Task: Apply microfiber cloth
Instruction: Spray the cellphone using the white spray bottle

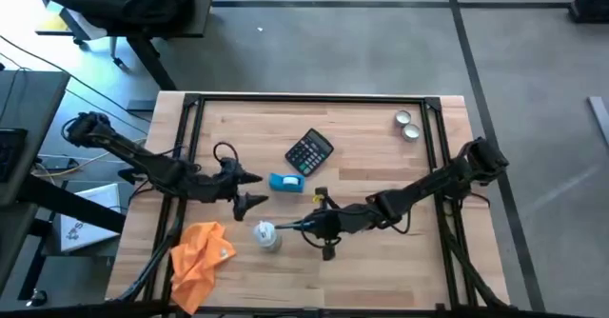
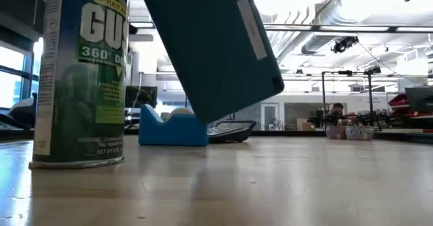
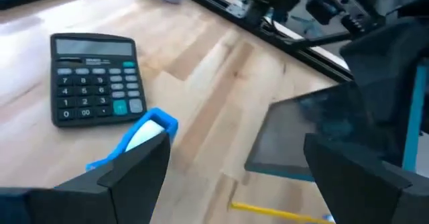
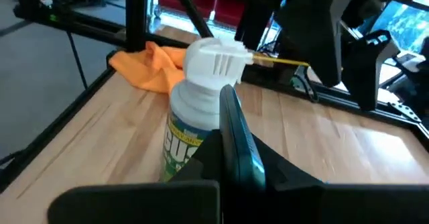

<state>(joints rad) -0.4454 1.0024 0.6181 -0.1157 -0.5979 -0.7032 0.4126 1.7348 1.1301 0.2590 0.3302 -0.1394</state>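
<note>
The orange microfiber cloth [image 1: 202, 253] lies crumpled on the table near the front left corner, also seen in the right wrist view [image 4: 151, 66]; no gripper touches it. My right gripper [image 1: 311, 225] is shut on a flat teal-edged slab with a dark glass face [image 2: 216, 43], right beside a white-capped spray can [image 1: 266, 234] standing on its base. My left gripper [image 1: 253, 189] hovers open between the can and a blue tape dispenser [image 1: 285, 182], with nothing between its fingers. My right gripper pinches the slab's two flat faces between its fingers, and the thin edge [image 4: 231, 117] shows between them. The fingers reach in roughly level from the table's right side. The slab stands on edge, tilted, its lower end [image 2: 206, 114] clear of the table.
A black calculator [image 1: 309, 151] lies behind the dispenser. Two small tins [image 1: 409, 125] stand at the far right. A thin yellow straw [image 3: 268, 212] sticks out from the can's cap. The black frame rails [image 1: 195, 128] border the table's left, far and right sides.
</note>
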